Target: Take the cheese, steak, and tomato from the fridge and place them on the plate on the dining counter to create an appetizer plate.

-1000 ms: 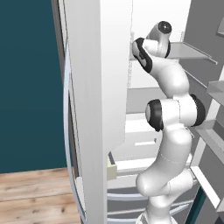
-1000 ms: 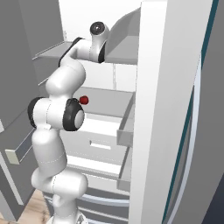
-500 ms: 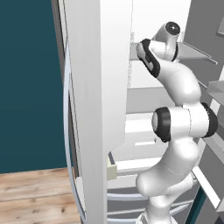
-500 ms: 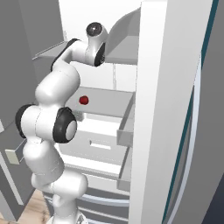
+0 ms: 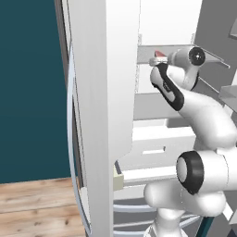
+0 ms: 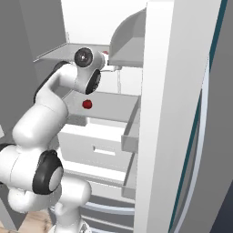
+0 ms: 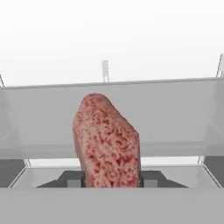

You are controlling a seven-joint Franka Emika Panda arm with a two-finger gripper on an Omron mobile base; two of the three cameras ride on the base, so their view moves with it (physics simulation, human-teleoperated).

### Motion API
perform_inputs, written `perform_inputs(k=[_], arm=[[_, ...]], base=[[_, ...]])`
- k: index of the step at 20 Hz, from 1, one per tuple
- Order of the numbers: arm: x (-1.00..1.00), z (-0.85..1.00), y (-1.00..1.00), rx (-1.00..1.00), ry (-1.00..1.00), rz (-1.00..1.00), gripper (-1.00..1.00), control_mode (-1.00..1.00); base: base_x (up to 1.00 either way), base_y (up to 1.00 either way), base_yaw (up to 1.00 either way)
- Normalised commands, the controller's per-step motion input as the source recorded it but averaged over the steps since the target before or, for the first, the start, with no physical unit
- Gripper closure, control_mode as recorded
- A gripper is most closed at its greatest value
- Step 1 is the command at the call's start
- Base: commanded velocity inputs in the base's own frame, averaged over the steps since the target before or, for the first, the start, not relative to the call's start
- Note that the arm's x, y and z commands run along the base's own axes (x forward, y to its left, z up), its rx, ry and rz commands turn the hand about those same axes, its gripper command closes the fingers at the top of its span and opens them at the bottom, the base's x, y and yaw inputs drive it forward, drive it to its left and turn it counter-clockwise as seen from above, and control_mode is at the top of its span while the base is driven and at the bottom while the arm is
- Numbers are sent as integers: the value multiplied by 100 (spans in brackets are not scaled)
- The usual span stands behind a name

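My gripper point(image 7: 111, 178) is shut on the steak point(image 7: 107, 142), a pinkish-red marbled slab that stands up between the fingertips point(image 7: 73, 180) in the hand view. In the left base view the gripper point(image 5: 155, 58) is at the upper shelf inside the open fridge point(image 5: 106, 92), with a bit of red steak point(image 5: 159, 54) at its tip. The tomato point(image 6: 87, 104), a dark red ball, rests on the lower shelf below the hand point(image 6: 111, 68). The cheese, the plate and the dining counter are out of view.
The fridge door point(image 6: 173, 113) stands open close on the right of the right base view. A white drawer point(image 6: 102, 145) sits under the tomato's shelf. A clear shelf rail point(image 7: 109, 83) runs across behind the steak.
The arm has folded: its elbow has sunk and swung outward, and the wrist has come lower. The tomato, close beside the arm before, now shows well clear of it.
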Motion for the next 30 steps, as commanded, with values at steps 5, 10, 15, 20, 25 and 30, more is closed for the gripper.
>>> perform_inputs(k=[5, 10, 15, 20, 25, 30], arm=[[-100, 64, 0, 0, 0, 9, 100, -100], [-89, 66, 0, 0, 0, 8, 100, -100], [-36, 20, 0, 0, 0, 3, 100, 100], [0, 0, 0, 0, 0, 0, 100, 100], [0, 0, 0, 0, 0, 0, 100, 100], [0, 0, 0, 0, 0, 0, 100, 100]], base=[[0, 0, 0], [0, 0, 0], [-60, 0, 4], [-100, 17, 5], [-100, 39, 3], [-100, 42, 5]])
